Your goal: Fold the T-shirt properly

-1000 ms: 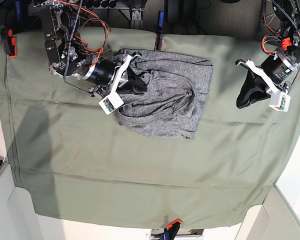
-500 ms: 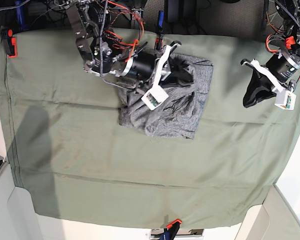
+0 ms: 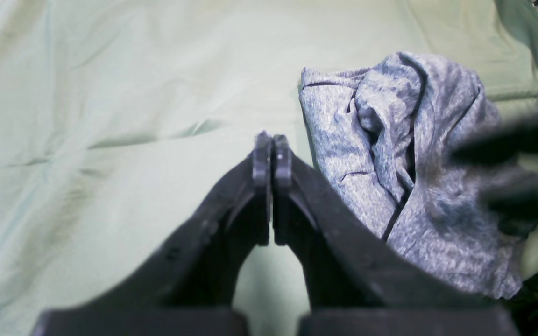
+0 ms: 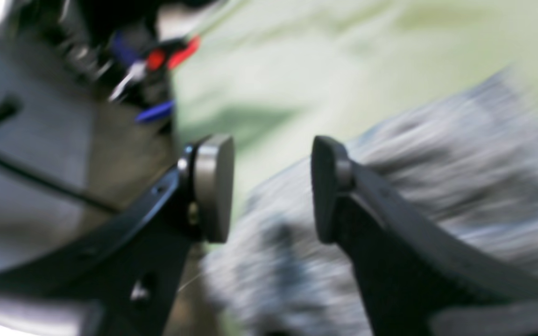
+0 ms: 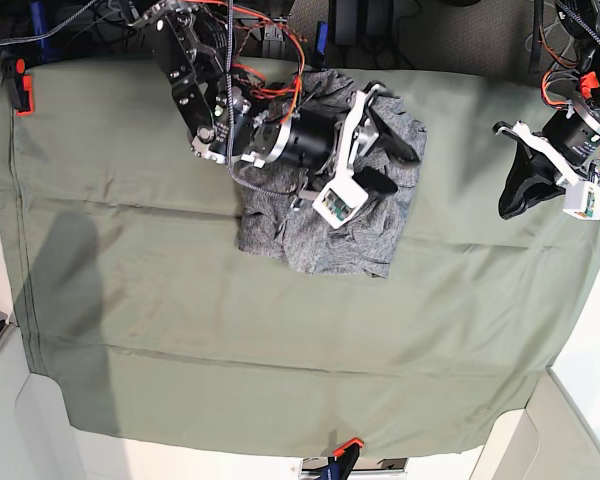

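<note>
The heather-grey T-shirt [image 5: 320, 235] lies bunched in a rough rectangle at the back middle of the olive table cloth [image 5: 180, 300]. My right gripper [image 5: 392, 160] hovers over the shirt's right part, open, and nothing shows between its fingers. The right wrist view is blurred: the right gripper [image 4: 269, 186] stands open with the grey shirt [image 4: 437, 210] below. My left gripper [image 5: 510, 205] hangs shut and empty over bare cloth at the far right, apart from the shirt. In the left wrist view this left gripper [image 3: 271, 144] is pressed shut, with the shirt [image 3: 390, 154] to its right.
An orange clamp [image 5: 20, 85] grips the cloth at the back left, another orange clamp [image 5: 345, 447] at the front edge, and a blue clamp [image 5: 322, 40] at the back. Wires and arm bases crowd the back edge. White table corners show at the front.
My right arm swept rightward across the shirt, dragging grey fabric with it, then its gripper went from shut to open and let go. The left gripper drifted slightly right, still shut.
</note>
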